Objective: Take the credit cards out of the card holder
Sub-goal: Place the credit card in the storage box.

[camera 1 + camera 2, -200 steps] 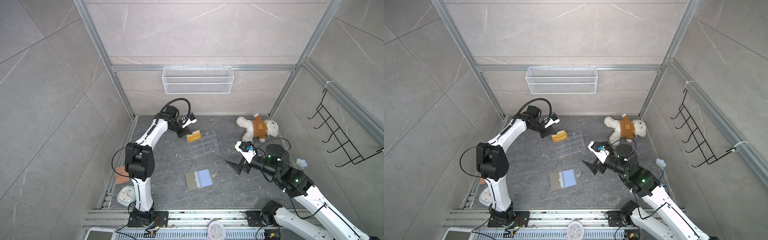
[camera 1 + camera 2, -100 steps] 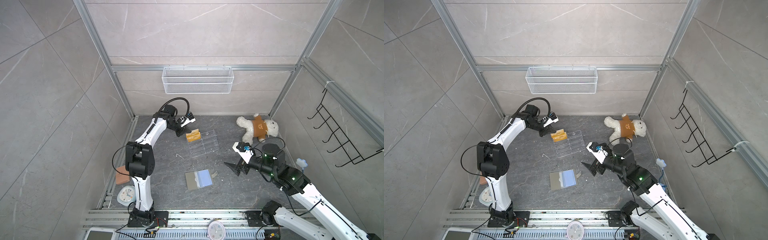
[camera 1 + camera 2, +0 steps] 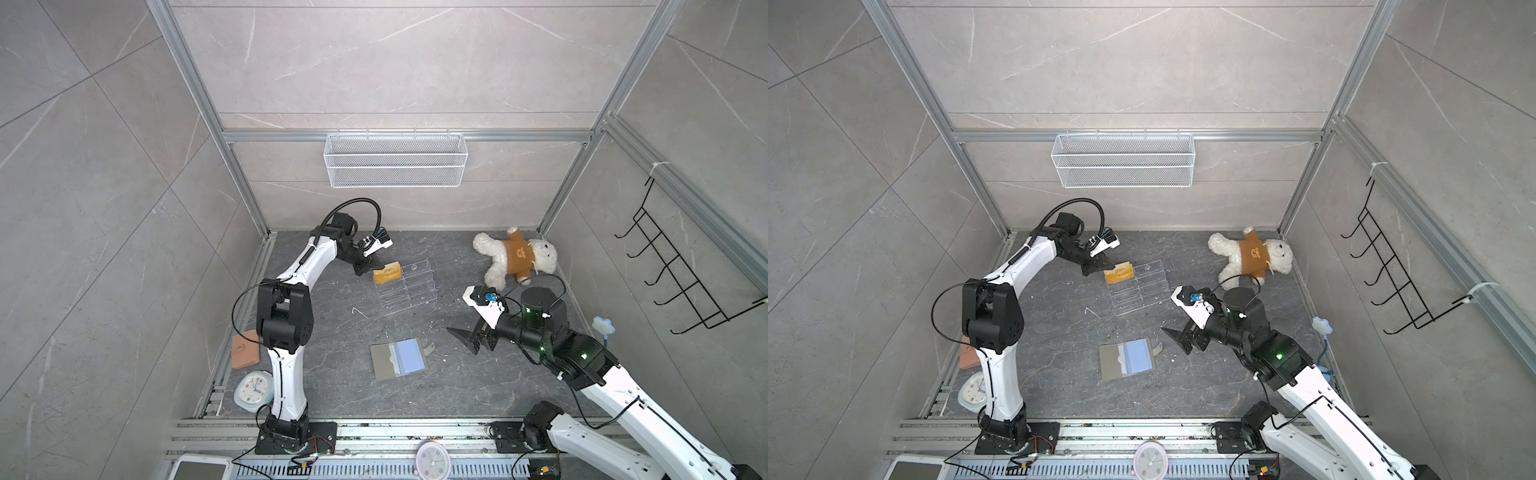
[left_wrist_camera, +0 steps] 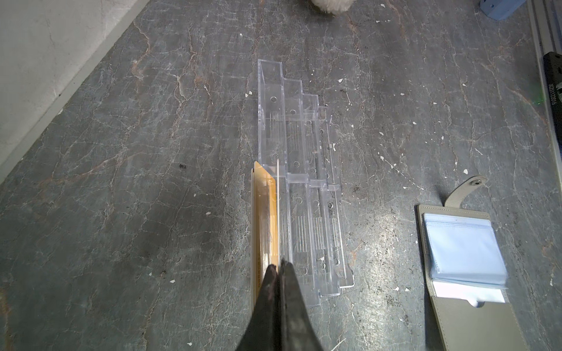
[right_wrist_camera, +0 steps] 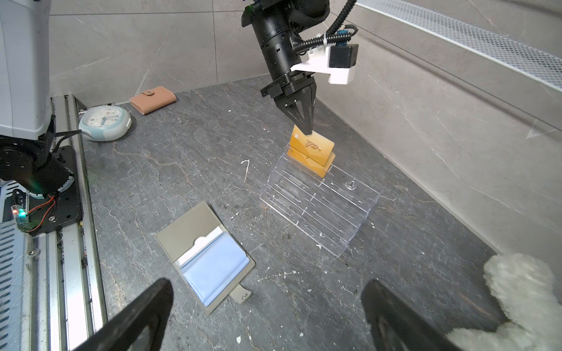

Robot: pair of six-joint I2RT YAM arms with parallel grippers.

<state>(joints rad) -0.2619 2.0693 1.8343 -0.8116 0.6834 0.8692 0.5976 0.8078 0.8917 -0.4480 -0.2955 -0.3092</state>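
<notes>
Pinch: left claw (image 5: 307, 131) on credit card (image 5: 314, 148)

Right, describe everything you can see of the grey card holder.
The card holder lies unfolded and flat near the middle of the dark table. It has a grey fabric-like cover, a light blue sleeve panel on one half, and a snap tab sticking out sideways. A white edge shows in a slot. Only the table touches it.

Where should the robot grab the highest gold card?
By its top edge, from above. The credit card stands on edge at the back of the clear stand, so the top is what sticks out free, thin enough to pinch. The left gripper is shut there.
</notes>
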